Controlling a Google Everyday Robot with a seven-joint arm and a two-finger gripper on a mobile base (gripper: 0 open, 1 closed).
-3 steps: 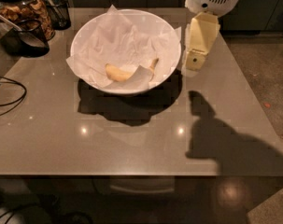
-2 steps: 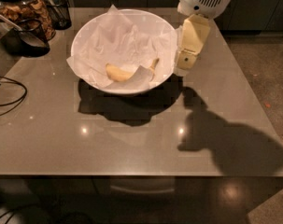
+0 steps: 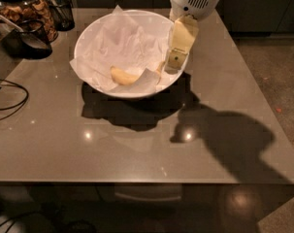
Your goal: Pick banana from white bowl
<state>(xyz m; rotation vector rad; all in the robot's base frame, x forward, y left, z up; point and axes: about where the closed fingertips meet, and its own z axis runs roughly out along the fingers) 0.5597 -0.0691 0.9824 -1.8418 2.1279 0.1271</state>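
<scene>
My tool (image 3: 176, 62) hangs at the right rim of the white bowl (image 3: 132, 94), upper centre. The banana (image 3: 124, 76) lies lower left of it, long axis running roughly left-right. The tool holds nothing, but I cannot tell whether it is open or closed.

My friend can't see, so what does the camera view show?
A robot's gripper hangs over the right rim of a paper-lined white bowl; a yellow banana lies inside, to its left. The bowl sits on a grey table, with a jar and black cup at the back left.
</scene>
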